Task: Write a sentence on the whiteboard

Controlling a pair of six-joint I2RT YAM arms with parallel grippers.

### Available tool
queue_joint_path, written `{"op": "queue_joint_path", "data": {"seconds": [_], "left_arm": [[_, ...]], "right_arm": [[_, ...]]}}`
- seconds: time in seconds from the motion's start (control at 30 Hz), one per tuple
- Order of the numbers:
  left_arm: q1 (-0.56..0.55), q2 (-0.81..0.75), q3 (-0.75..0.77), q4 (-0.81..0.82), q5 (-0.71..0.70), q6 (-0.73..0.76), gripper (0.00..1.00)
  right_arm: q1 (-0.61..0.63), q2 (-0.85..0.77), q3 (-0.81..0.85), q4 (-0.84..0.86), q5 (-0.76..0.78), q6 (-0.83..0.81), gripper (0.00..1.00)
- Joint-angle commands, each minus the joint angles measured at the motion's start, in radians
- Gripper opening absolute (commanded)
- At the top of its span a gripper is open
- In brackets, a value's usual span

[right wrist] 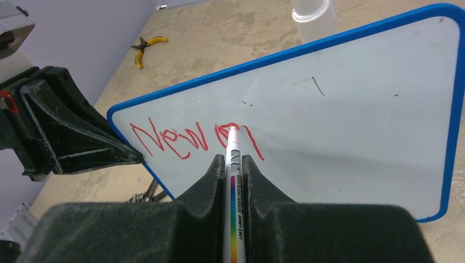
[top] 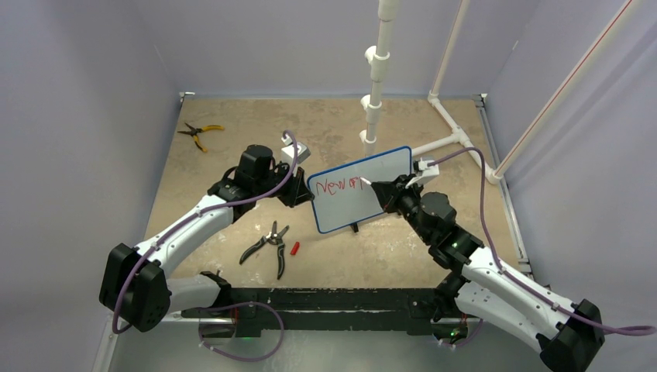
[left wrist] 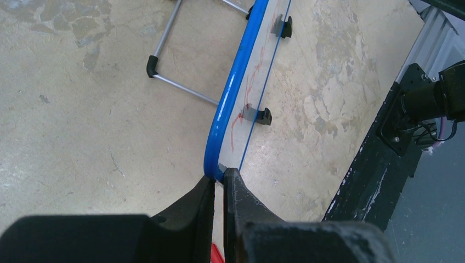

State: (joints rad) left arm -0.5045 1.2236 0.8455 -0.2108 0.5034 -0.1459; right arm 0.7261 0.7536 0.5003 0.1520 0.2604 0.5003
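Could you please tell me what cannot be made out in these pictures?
- Right wrist view: the marker tip covers part of the sentence after "New".
- Left wrist view: the whiteboard is seen edge-on, lettering unreadable.
- Top view: the small red object beside the cutters is too small to identify.

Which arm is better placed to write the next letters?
Right. The right gripper is shut on the marker, its tip at the end of the red lettering on the whiteboard; the left gripper only clamps the board's frame.
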Motion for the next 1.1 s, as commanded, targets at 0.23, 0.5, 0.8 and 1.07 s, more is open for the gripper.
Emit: {"op": "queue_joint_path", "data": {"seconds": [0.23,0.5,0.8,1.07], "left_arm": [[0.003,-0.004,-0.006,0.048,0.006,0.005,0.00],[0.002,0.007,-0.007,0.055,0.020,0.000,0.00],[0.003,0.012,-0.007,0.055,0.017,0.000,0.00],[0.001,0.027,-0.009,0.065,0.027,-0.009,0.00]], "right_arm": [[-0.002,0.018,-0.027,0.091,0.065,-0.008,0.00],[-0.002,0.022,-0.057,0.110,0.075,-0.005,0.00],[-0.002,-0.013,-0.075,0.114,0.118,0.010,0.00],[-0.002,-0.019,-0.073,0.101,0.129,0.014,0.00]]}}
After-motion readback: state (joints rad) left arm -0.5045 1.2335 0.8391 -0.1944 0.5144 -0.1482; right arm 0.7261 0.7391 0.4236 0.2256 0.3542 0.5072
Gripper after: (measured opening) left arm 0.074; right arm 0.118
